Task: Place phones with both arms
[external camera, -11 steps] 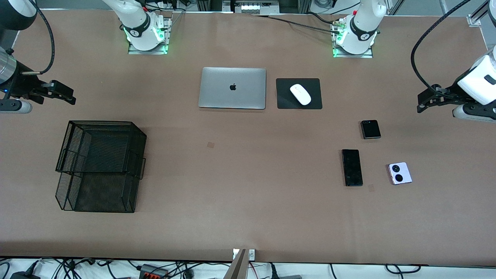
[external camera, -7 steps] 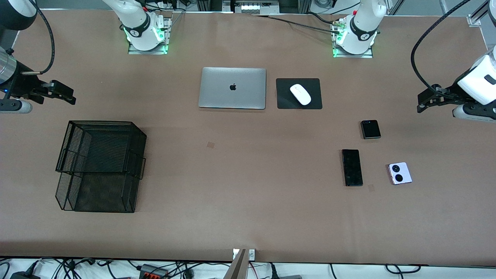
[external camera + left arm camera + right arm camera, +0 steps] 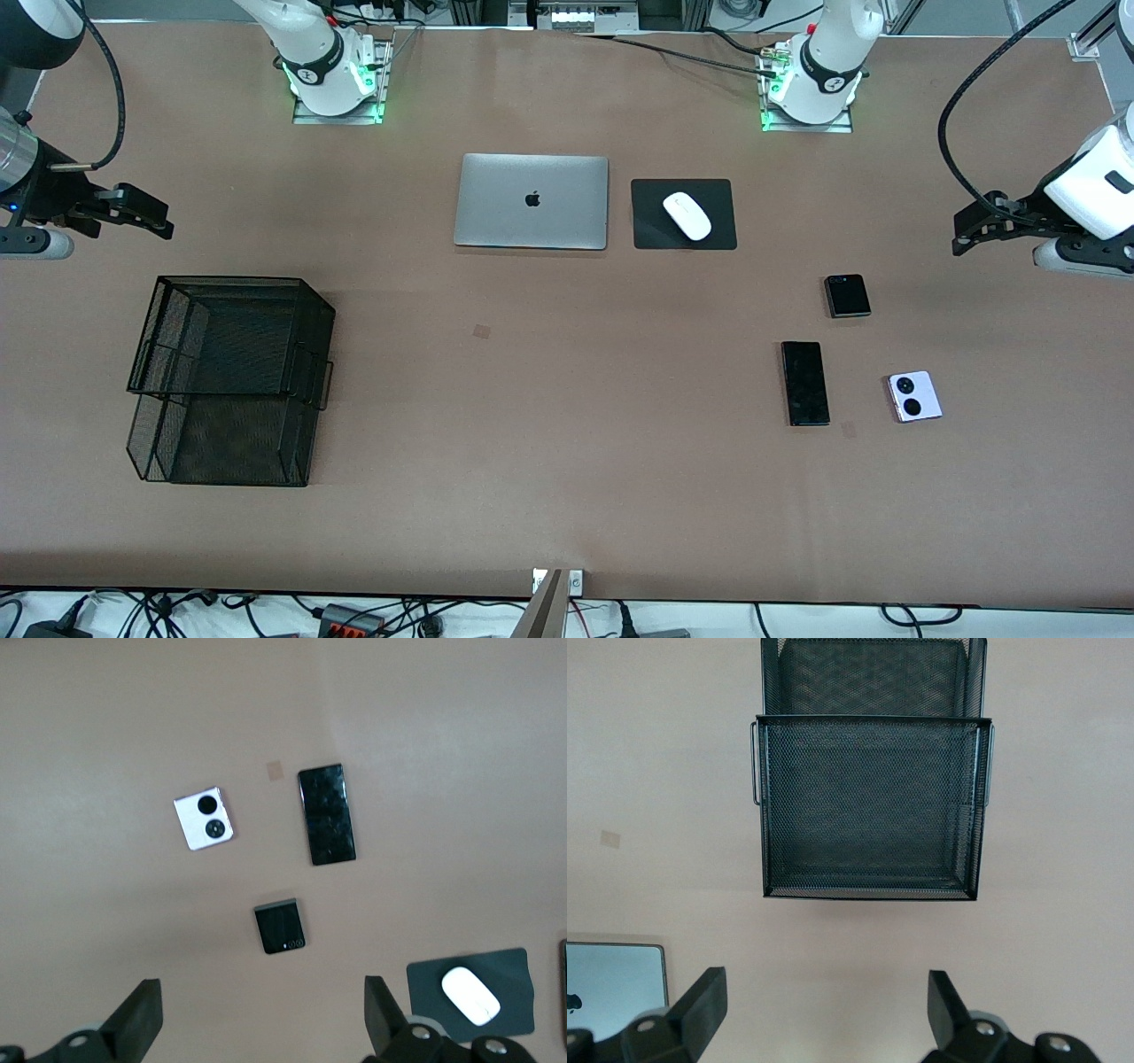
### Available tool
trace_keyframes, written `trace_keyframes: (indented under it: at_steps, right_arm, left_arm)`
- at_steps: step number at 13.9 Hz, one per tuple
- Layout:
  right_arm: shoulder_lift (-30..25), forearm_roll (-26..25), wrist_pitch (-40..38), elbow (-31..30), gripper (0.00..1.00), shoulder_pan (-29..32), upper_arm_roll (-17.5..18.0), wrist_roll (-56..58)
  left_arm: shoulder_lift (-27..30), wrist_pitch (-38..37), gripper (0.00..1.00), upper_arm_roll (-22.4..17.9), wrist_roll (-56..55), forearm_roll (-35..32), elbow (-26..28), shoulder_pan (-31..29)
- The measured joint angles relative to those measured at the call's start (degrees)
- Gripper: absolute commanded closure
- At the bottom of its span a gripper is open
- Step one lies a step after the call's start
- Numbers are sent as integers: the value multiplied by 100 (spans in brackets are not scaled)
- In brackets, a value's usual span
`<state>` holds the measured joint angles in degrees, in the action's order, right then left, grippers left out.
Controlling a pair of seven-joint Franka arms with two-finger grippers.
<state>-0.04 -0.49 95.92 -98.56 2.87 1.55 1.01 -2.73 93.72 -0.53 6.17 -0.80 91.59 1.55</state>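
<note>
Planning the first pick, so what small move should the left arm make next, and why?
Probably bring the left gripper down over the black flip phone, jaws open. It hangs above the table's left-arm end; all three phones lie untouched, and this one looks closest to it. The right gripper waits open over the other end.

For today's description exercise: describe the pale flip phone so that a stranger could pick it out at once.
Start at the black mouse pad beside the silver laptop, then come nearer the front camera, toward the left arm's end, to three phones. It is the pale flip phone: the only light one, squarish, with two black lenses.
</note>
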Motion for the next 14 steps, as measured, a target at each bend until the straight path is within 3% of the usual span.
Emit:
trace_keyframes:
  at_steps: [5,10,12,14]
  right_arm:
    - [0,0,0,0,0,0,0,0]
    - [0,-4,-1,0,0,1,-2,0]
    - [1,-4,0,0,0,1,-2,0]
    - [1,-50,0,0,0,1,-2,0]
  left_arm:
    - [-91,-81,0,0,0,0,1,26]
    - [-629,-300,0,-1,5,0,66,19]
    - [-961,263,0,7,6,0,223,26]
    - [-1297,1344,0,81,1,0,539,32]
